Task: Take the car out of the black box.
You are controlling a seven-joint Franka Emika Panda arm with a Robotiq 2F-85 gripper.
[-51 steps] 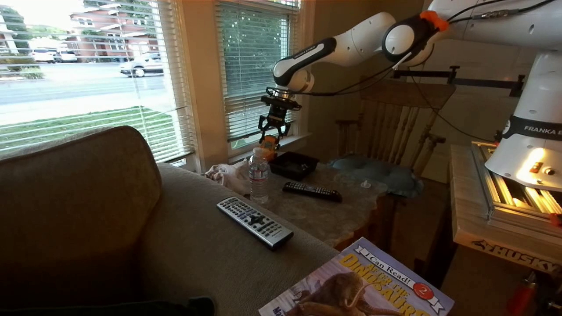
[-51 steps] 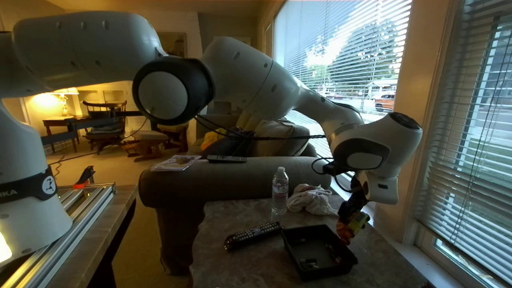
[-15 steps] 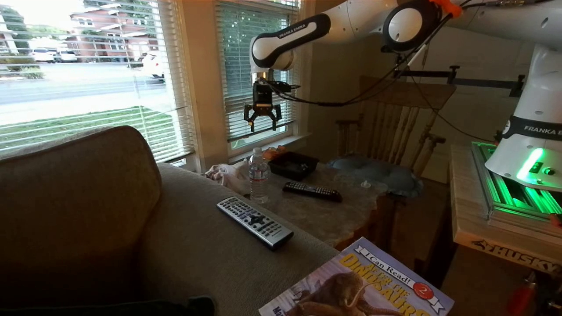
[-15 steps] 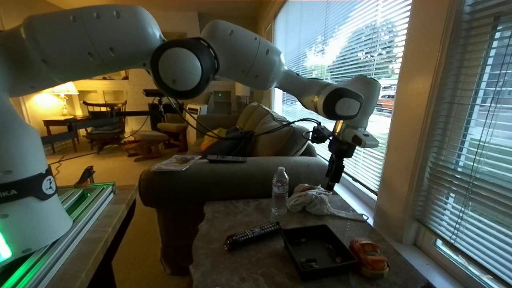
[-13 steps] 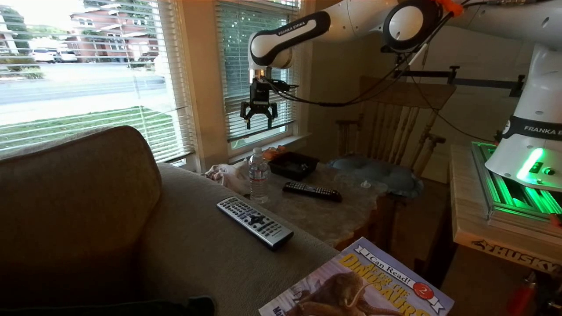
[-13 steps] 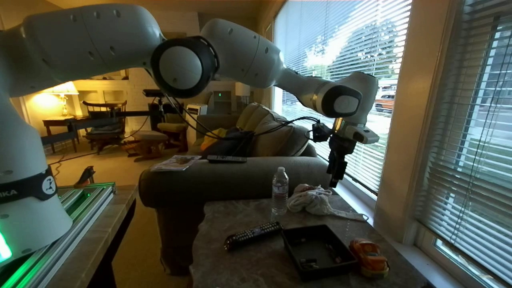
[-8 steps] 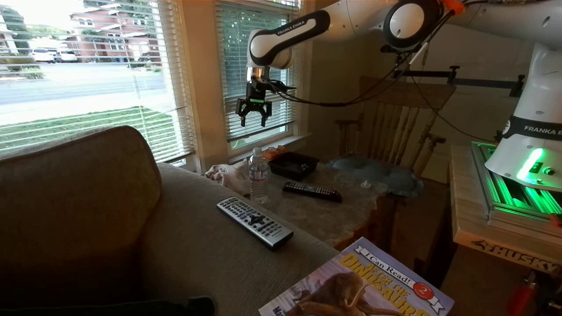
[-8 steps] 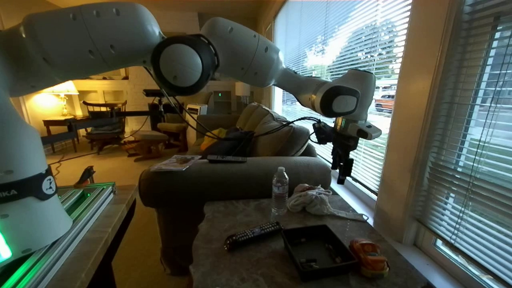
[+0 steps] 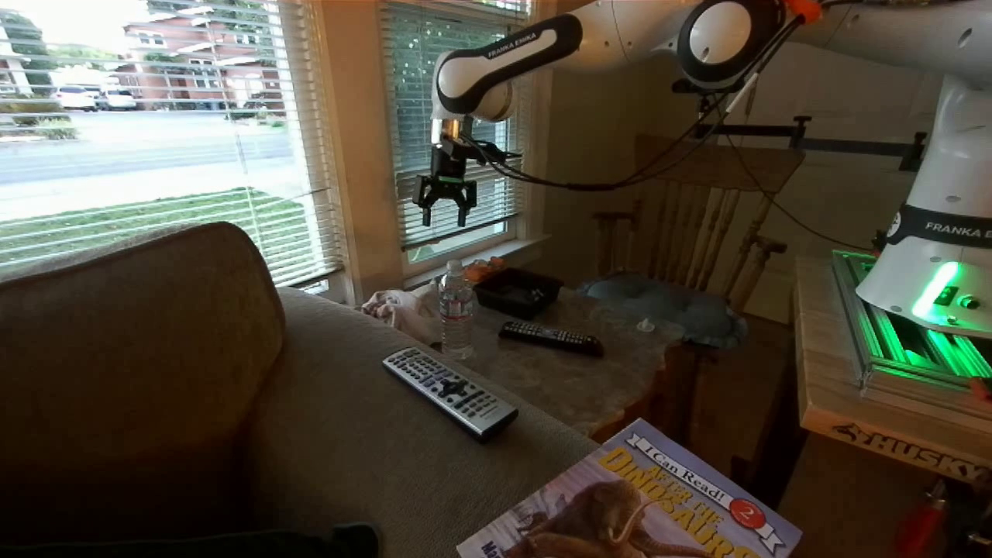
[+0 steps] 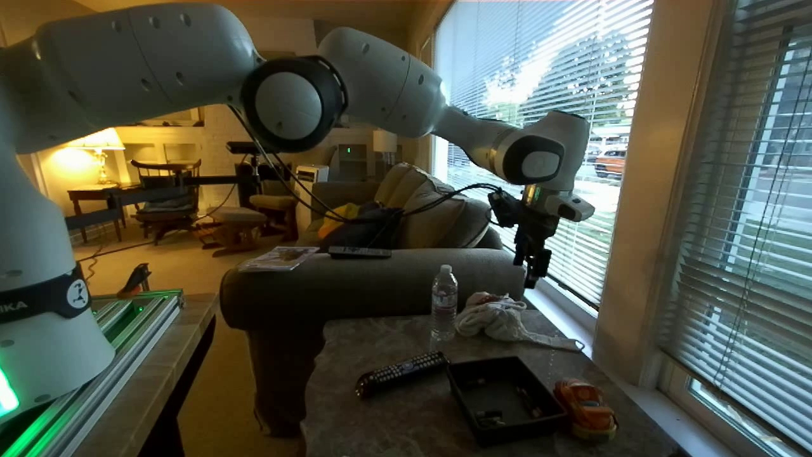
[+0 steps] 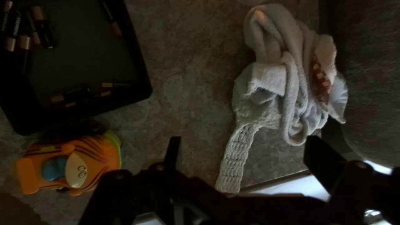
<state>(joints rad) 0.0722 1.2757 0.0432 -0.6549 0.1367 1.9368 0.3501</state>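
Car lay on the tabletop, outside the black box, just beside its wall; contact could not be told. Judged light, stiff hard plastic, somewhat slippery, unlikely to break. Best hold: across both flanks at mid-body, though the box wall would likely crowd one side. Extraction looked complete. Wrist view gave the car's stripes and blue part, plus batteries in the box; an exterior view had the car partly hidden behind the bottle and box. Both exterior views showed what the wrist view did not: the tool hung well above the tabletop. Jaws stood apart, nothing between them; the cloth lay below, ungripped.
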